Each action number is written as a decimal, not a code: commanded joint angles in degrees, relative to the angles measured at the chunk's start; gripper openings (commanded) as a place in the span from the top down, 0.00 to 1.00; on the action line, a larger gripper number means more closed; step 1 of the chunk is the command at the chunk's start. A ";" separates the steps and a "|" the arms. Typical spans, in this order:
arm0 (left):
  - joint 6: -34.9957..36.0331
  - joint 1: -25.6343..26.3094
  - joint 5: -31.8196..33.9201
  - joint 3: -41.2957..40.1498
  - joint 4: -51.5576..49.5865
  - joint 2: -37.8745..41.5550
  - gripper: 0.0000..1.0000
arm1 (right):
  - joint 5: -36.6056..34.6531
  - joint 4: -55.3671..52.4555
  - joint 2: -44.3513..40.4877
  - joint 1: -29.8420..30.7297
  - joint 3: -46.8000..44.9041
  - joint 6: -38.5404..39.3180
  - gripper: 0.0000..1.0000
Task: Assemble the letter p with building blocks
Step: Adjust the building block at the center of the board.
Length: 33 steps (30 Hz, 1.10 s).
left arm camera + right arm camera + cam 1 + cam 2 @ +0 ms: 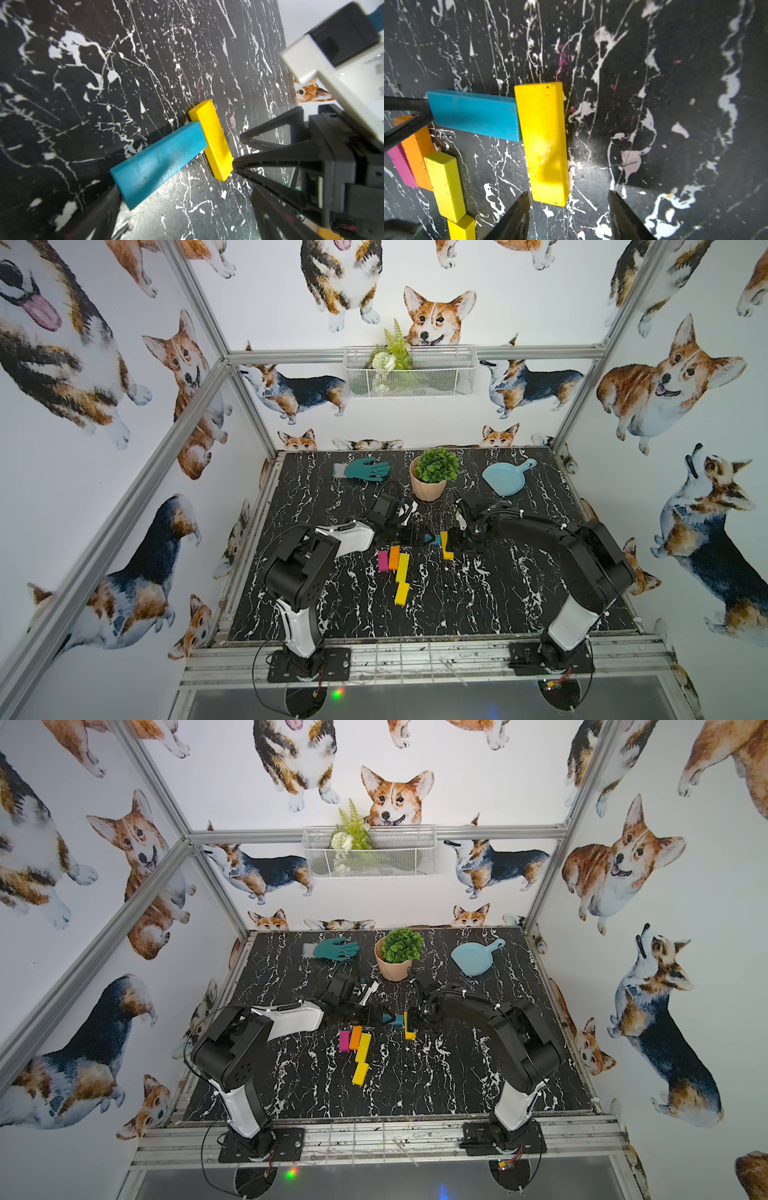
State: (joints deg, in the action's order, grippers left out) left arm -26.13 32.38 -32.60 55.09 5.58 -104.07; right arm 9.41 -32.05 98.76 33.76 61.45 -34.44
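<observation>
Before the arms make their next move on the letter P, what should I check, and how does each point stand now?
1. The teal block meets the yellow side block at a right angle: ok.
2. The right gripper is open, not clamping that block: ok.
3. The left gripper is open at the teal block's free end: ok.
4. Stem joined under the teal block: not ok; pink block, orange block, middle yellow block, front yellow block lie apart.
5. Loop closed at the bottom: not ok, no block there.
</observation>
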 commanded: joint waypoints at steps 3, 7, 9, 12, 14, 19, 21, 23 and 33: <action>0.76 0.14 3.48 -0.95 -2.56 4.32 0.00 | -2.86 -0.94 -0.50 1.72 0.87 -0.03 0.38; 3.09 0.14 13.20 0.98 -9.14 8.61 0.00 | -6.91 -2.55 0.35 5.12 2.97 -0.33 0.38; 4.56 -0.08 19.85 2.38 -11.85 11.86 0.00 | -8.21 -2.73 1.06 6.59 3.81 -1.36 0.38; 6.94 -0.84 30.45 4.83 -15.52 14.32 0.00 | -11.02 -3.20 2.20 7.80 4.50 -3.76 0.38; 8.31 -1.49 35.10 6.38 -17.27 15.50 0.00 | -12.82 -3.97 3.28 8.23 5.07 -4.55 0.38; 10.05 -3.51 38.81 7.92 -18.56 16.97 0.00 | -15.69 -5.27 4.24 8.61 6.45 -5.11 0.38; 9.94 -4.55 38.75 7.78 -18.68 17.38 0.00 | -16.13 -5.50 4.72 8.69 7.05 -5.05 0.39; 9.62 -5.42 38.42 6.79 -18.05 17.88 0.00 | -16.26 -6.19 5.61 8.69 7.90 -4.94 0.41; 7.09 -11.89 31.74 0.33 -13.32 22.95 0.00 | -18.69 -10.47 9.61 10.21 12.66 -5.03 0.51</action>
State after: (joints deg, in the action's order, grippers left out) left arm -18.22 21.96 1.89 56.51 -10.28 -82.96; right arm -7.14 -39.24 107.20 43.29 72.38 -37.82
